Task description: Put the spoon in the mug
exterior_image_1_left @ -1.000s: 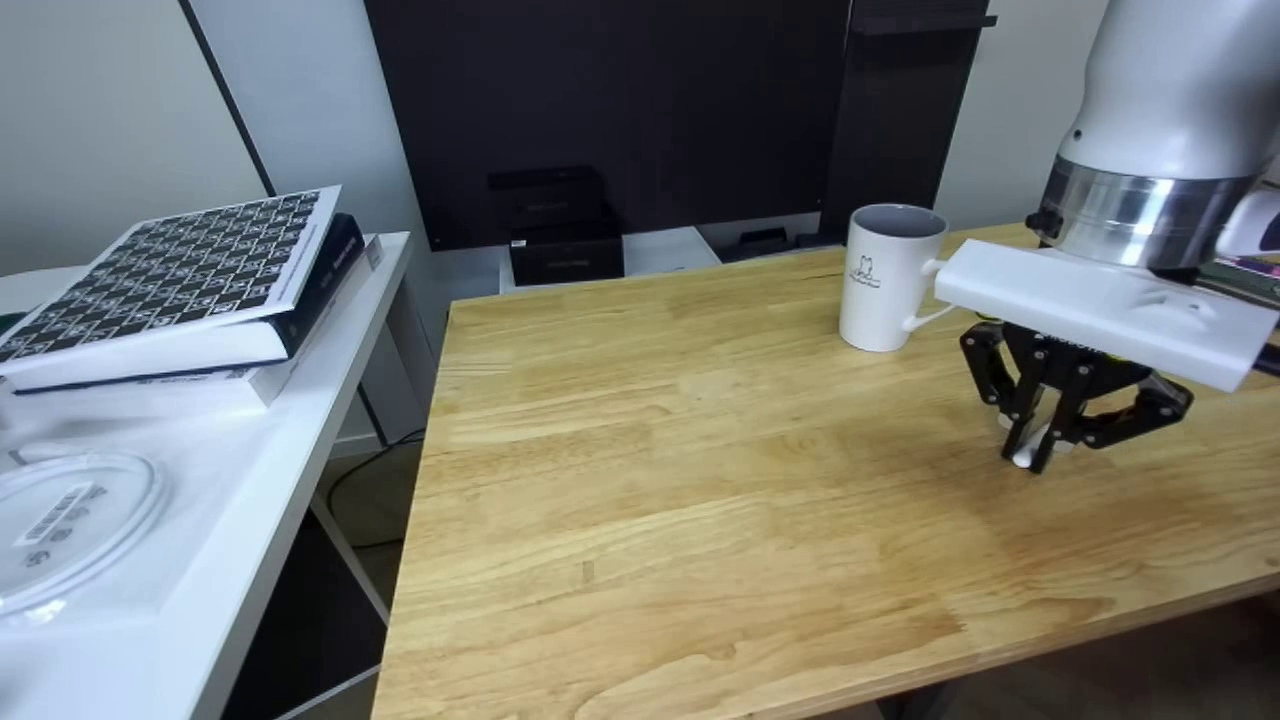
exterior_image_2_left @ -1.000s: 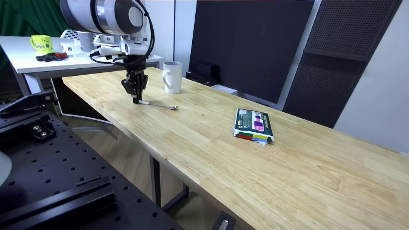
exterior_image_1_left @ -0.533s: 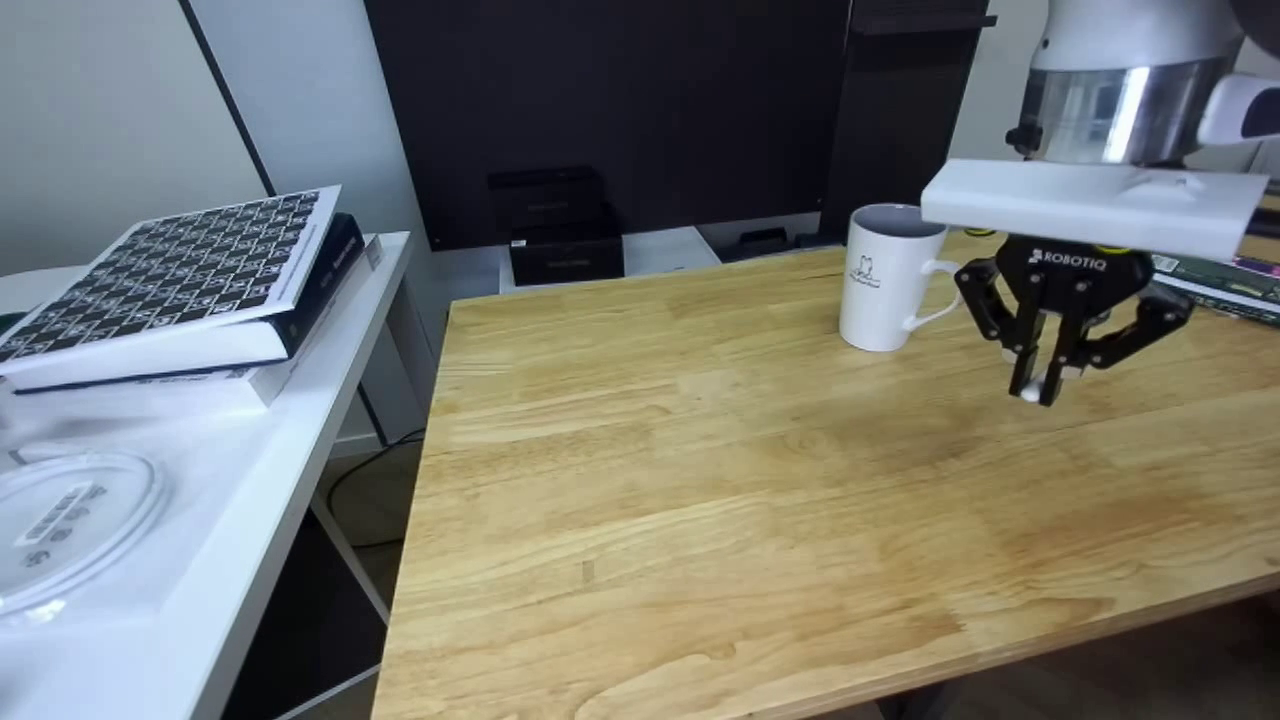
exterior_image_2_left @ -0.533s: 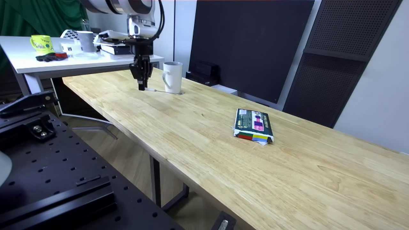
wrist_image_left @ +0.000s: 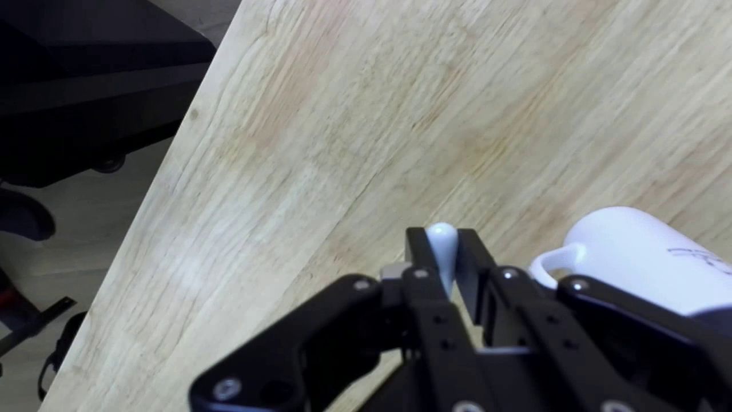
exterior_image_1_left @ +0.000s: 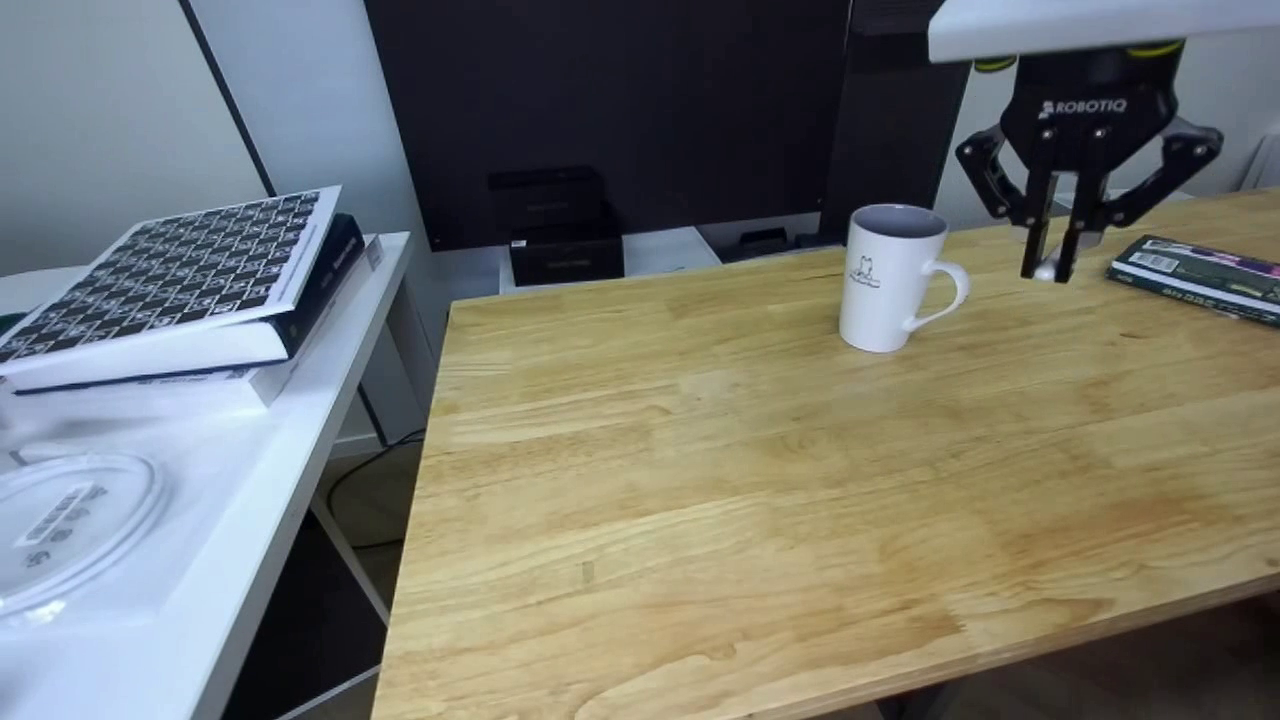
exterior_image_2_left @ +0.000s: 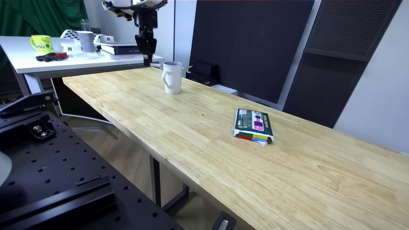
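- Wooden table (exterior_image_1_left: 650, 480): carries the mug (exterior_image_1_left: 880, 290), which stands upright near one long edge.
- Black panel (exterior_image_1_left: 620, 110): upright, beyond the mug and off the table.
- White side table (exterior_image_1_left: 200, 520): well apart from the mug, on the side away from its loop handle. Book stack (exterior_image_1_left: 165, 265) on top.
- Claw (exterior_image_1_left: 1048, 268): on the mug's handle side, pointing down, fingertips up off the wood. Drawn in narrow; its fingers (wrist_image_left: 418, 246) pinch the spoon (wrist_image_left: 444, 252) by the pale handle, one on each side.
- Dark green packet (exterior_image_2_left: 254, 125): flat on the wood, well apart from the mug.
- Mug: white, grey inside, small dark drawing on the wall. In the wrist view its loop faces the claw.
- Spoon: the smallest item I note. Held between the fingertips, rounded handle end showing there in the wrist view. In an exterior view it runs roughly level from the claw, behind the mug near rim height; the middle is hidden, and a thin tip shows past the mug's far side. Both visible ends lie outside the mug. Bowl too small to make out.
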Action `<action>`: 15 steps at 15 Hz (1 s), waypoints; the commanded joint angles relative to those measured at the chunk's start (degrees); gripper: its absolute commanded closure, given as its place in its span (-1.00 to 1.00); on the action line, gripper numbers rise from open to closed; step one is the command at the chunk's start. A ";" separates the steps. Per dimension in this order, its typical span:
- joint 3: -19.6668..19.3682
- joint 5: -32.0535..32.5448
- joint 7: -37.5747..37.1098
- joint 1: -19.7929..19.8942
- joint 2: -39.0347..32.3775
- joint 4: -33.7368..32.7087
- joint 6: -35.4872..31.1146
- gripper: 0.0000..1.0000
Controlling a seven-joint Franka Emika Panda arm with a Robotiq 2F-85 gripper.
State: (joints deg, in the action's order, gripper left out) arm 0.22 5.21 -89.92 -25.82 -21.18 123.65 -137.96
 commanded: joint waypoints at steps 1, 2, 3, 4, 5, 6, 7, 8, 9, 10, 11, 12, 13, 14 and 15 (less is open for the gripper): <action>2.70 1.13 3.67 3.43 4.03 -2.68 5.44 0.92; 3.50 0.36 5.71 4.50 4.99 -3.38 6.32 0.92; 4.13 -0.29 7.64 5.39 5.67 -4.07 7.06 0.92; 4.68 -0.93 9.52 6.25 6.42 -4.94 7.96 0.92; 5.24 -1.79 11.43 7.11 6.94 -5.77 8.65 0.92; 5.89 -3.49 14.09 8.16 7.29 -7.00 9.47 0.92; 6.50 -5.46 16.84 9.05 7.50 -8.17 10.53 0.92; 7.14 -8.17 20.20 10.08 7.44 -9.72 11.81 0.92; 7.69 -10.80 23.41 10.94 7.27 -11.26 13.26 0.92; 8.06 -13.42 26.22 11.68 6.89 -12.99 14.66 0.92; 8.34 -15.94 28.76 12.34 6.46 -14.68 16.20 0.92; 8.60 -18.49 31.14 12.93 6.05 -16.40 17.89 0.92; 8.68 -20.65 33.04 13.34 5.58 -18.01 18.72 0.92; 8.85 -23.00 35.14 13.82 5.12 -19.49 19.57 0.92; 8.85 -25.07 36.72 14.15 4.71 -20.76 19.69 0.92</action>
State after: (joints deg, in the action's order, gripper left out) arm 8.00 -14.56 -57.85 -13.52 -14.17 108.53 -121.29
